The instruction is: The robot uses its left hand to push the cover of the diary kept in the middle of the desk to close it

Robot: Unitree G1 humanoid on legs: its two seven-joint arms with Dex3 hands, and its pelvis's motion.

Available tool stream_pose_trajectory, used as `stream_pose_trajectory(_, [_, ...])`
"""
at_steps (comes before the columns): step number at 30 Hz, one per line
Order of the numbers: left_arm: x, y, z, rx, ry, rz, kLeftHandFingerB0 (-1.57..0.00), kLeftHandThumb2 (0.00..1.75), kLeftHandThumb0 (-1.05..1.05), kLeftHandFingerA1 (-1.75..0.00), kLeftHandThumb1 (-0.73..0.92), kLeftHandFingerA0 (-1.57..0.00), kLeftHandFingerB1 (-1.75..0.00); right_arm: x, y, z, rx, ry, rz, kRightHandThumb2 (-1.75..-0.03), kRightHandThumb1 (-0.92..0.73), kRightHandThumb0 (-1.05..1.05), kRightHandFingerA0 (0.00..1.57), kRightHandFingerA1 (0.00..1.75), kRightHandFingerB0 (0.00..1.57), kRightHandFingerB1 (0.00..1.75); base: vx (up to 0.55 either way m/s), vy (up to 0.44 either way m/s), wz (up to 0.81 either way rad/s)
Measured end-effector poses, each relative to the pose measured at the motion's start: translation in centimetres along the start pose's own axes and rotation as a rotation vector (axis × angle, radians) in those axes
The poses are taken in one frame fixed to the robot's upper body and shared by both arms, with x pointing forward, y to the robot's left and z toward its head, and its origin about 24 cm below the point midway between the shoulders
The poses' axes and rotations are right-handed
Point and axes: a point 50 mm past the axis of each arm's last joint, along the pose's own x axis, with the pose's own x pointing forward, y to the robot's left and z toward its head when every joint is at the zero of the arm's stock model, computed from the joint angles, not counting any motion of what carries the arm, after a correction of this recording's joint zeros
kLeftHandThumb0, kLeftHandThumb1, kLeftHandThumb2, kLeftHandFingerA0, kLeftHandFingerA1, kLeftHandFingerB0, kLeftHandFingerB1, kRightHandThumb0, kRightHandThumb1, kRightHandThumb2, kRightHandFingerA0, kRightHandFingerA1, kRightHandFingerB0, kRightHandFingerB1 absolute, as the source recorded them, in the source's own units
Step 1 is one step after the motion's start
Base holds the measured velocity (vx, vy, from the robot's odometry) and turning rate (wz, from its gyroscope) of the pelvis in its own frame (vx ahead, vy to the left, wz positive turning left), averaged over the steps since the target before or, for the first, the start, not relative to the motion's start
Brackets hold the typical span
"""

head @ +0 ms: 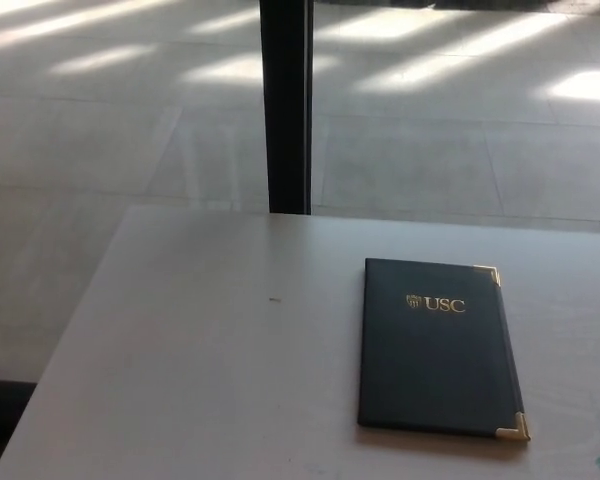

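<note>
Already shut flat: dark diary (438,348) on pale surface (200,360), gold-lettered cover up. No robot hand visible, state unknowable. Best done now: leave untouched, confirm cover seated.

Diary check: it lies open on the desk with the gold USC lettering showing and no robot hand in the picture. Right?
Not quite. The head view shows the diary closed, its dark cover flat with the gold USC lettering on top. It does lie on the desk, and no robot hand is in the picture.
</note>
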Motion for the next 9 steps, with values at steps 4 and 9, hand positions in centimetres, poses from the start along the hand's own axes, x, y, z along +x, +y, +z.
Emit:
stream_pose_trajectory(4, [-0.05,-0.31,-0.18,0.031,-0.005,-0.009,-0.58,0.87,-1.05,-0.89,0.85,-0.55,-0.81,0.00,0.02,0.02,0.002,-0.001,0.001,-0.69,-0.92,-0.73,0.39,0.70,0.41,0.48,0.00,0.000,0.00])
stream_pose_trajectory(9, [-0.13,-0.60,-0.01,0.035,-0.017,-0.023,-0.64,0.86,-1.05,-0.89,0.85,-0.56,-0.80,0.04,0.10,0.10,0.003,-0.004,0.002,-0.70,-0.92,-0.72,0.38,0.68,0.43,0.50,0.00,0.000,0.00])
